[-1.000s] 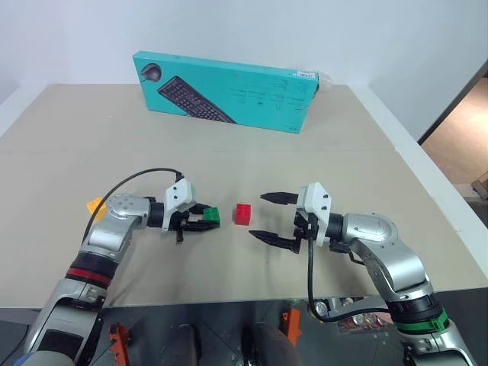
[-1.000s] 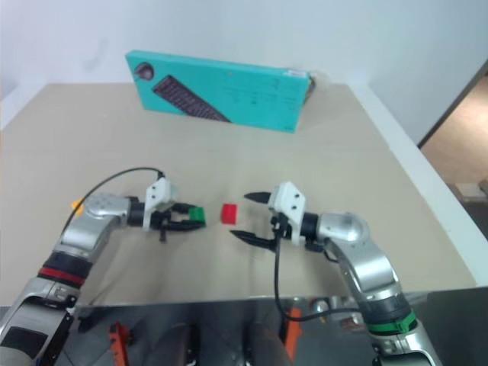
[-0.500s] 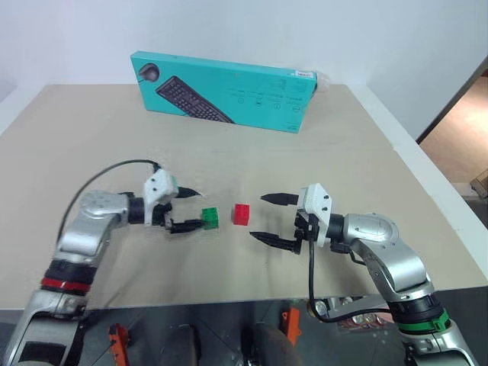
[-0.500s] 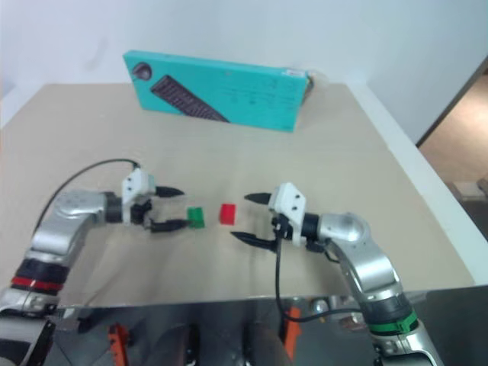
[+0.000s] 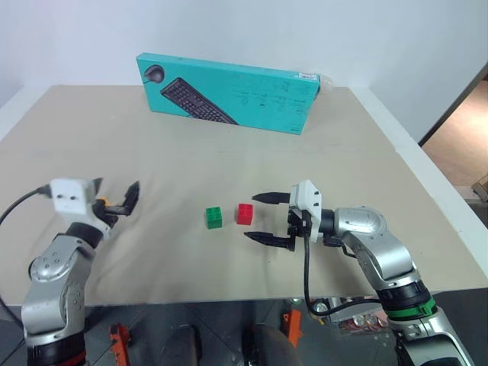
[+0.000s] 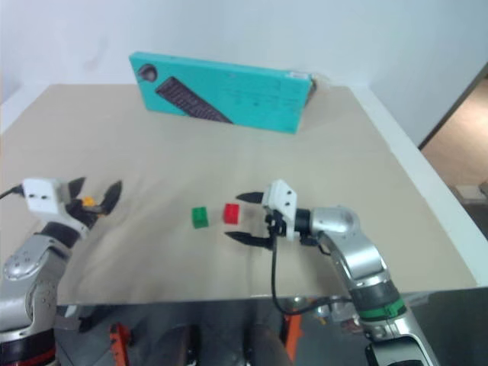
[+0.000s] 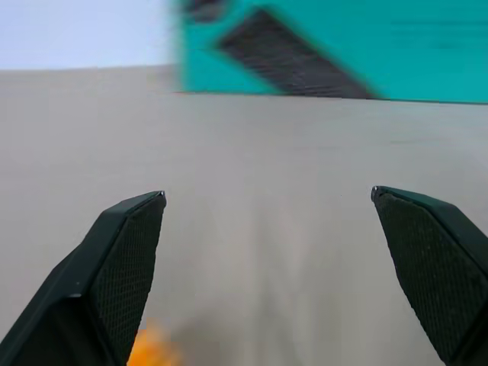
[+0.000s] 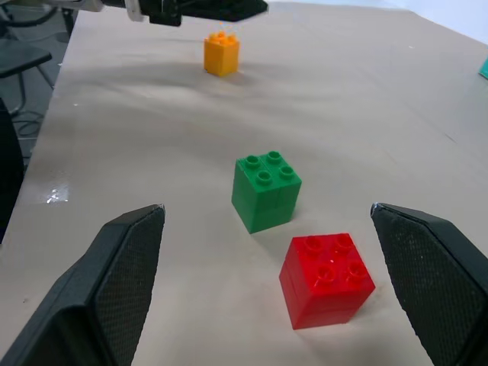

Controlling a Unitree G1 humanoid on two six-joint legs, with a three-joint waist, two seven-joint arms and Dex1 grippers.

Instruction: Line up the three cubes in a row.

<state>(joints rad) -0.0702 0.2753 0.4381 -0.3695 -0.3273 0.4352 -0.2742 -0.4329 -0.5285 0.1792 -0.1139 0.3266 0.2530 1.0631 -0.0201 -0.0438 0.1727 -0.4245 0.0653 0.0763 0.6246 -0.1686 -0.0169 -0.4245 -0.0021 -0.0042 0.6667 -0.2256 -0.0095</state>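
With green (image 5: 213, 217) beside red (image 5: 245, 213) mid-frame, the left gripper (image 5: 114, 200), jaws wide, likely needed to fetch the orange cube (image 8: 221, 53) at far left; right gripper (image 5: 261, 217) jaws wide too

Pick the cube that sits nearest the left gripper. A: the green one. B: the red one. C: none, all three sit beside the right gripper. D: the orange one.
D: the orange cube lies right by the left gripper, while the green cube and the red cube sit side by side near the right gripper.
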